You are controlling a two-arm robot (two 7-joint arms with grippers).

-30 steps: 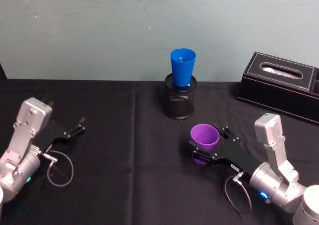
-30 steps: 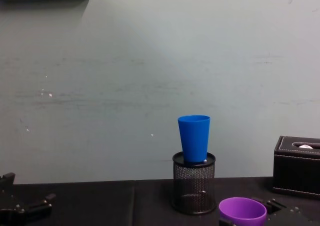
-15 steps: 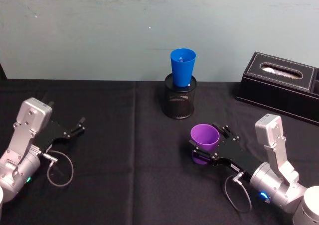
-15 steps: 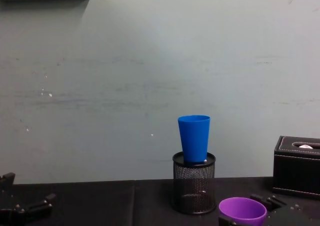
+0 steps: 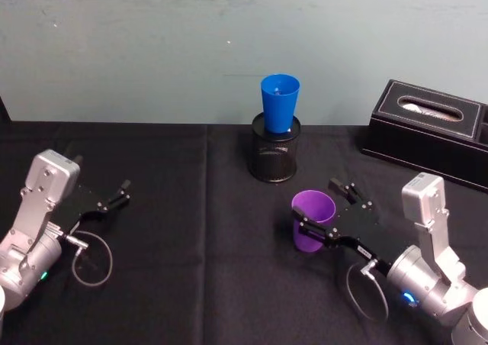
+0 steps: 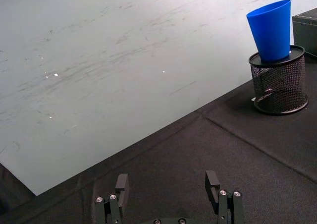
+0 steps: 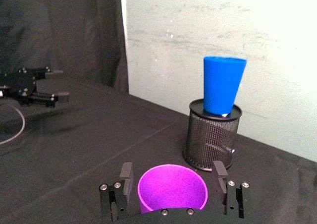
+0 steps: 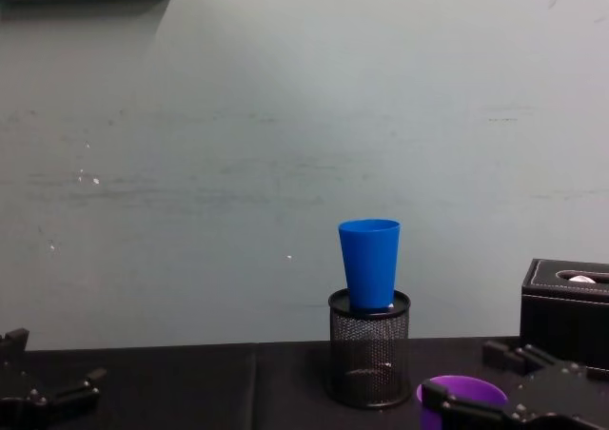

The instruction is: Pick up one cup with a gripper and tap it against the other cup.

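Purple cup [image 5: 313,220] stands upright on the black desk [image 5: 198,207], lower right of centre in the head view, between the fingers of the right tool [image 5: 329,207]. In the right wrist view the two fingers [image 7: 127,177] flank the cup [image 7: 172,188] at its rim, spread wide, and I cannot tell whether they touch it. Blue cup [image 5: 279,105] sits upright on top of an upturned black mesh holder [image 5: 274,156] near the middle of the frame, well apart from the purple one. Left tool [image 5: 116,196] rests at the lower left, fingers spread and holding nothing. A black tissue box [image 5: 431,131] sits at the upper right.
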